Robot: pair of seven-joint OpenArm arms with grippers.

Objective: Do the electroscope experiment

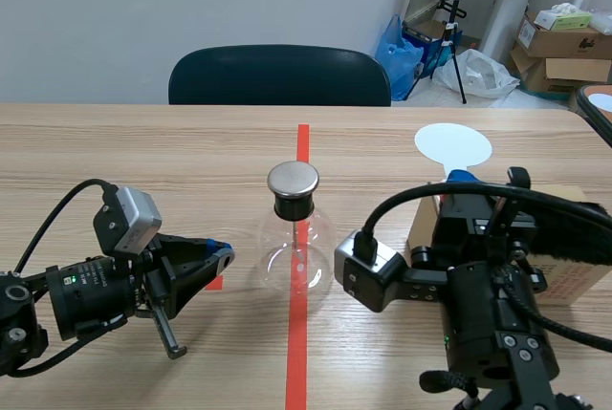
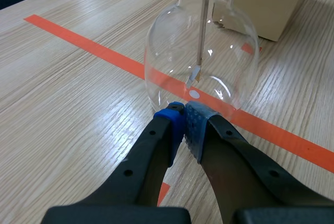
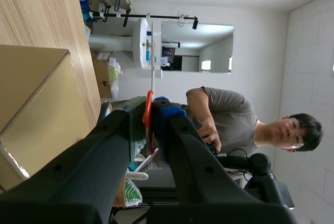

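A: What colours did that frame show?
B: The flask (image 1: 294,255) was clear glass, with a black stopper (image 1: 293,206) and a silver-grey cap (image 1: 293,179). The table (image 1: 143,161) was pale wood grain, and an orange-red tape line (image 1: 298,334) ran down frame centre.
A: Grippers?
B: Both black. The left gripper (image 2: 184,108) had blue pads (image 2: 169,118), one dotted. The right gripper (image 3: 151,104) had one blue pad, one greenish, with a thin orange strip (image 3: 148,119) between. There was a white disc (image 1: 453,144) upper right, a tan box (image 1: 577,286) at right and a dark chair (image 1: 279,75) top centre.
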